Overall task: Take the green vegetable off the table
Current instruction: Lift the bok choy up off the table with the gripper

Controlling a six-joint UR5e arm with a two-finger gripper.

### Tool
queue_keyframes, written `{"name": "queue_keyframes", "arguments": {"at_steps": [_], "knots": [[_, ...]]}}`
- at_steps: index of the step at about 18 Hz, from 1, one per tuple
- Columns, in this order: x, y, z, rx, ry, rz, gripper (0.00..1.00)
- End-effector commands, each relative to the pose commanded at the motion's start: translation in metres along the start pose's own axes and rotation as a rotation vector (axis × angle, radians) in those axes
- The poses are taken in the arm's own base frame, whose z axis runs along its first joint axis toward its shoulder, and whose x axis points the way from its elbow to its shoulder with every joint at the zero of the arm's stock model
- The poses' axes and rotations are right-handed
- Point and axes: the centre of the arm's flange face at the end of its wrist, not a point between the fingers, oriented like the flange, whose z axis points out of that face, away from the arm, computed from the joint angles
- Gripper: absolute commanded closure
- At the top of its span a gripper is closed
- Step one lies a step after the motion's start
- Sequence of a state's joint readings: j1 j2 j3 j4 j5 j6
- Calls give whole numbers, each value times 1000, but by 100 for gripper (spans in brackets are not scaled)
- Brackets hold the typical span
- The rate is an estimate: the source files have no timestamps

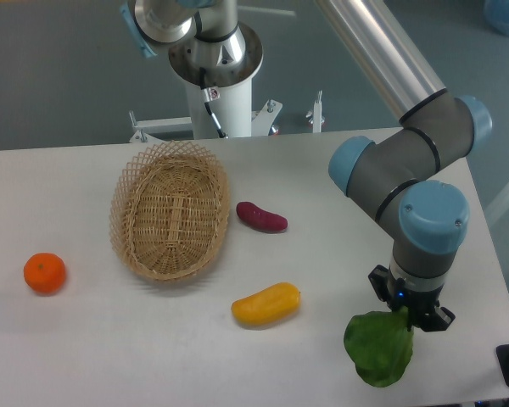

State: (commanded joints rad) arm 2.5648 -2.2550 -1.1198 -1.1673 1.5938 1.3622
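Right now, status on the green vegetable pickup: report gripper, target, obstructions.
Gripper shut on green vegetable, holding its upper edge. Vegetable hangs at table's front right. Yellow vegetable well left, apart. Nothing in the way.

On the table (85, 339), the basket (170, 210) lies between the orange (44, 273), left, and the sweet potato (261, 217). The yellow vegetable (265, 304) lies nearer the front, left of the green vegetable (378, 349).
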Motion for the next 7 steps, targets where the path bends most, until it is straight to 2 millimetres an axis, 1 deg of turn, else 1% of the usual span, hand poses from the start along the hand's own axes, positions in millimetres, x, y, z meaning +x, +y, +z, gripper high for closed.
{"name": "queue_keyframes", "arguments": {"at_steps": [7], "knots": [[-1,4,0,-6,8,20,88]]}}
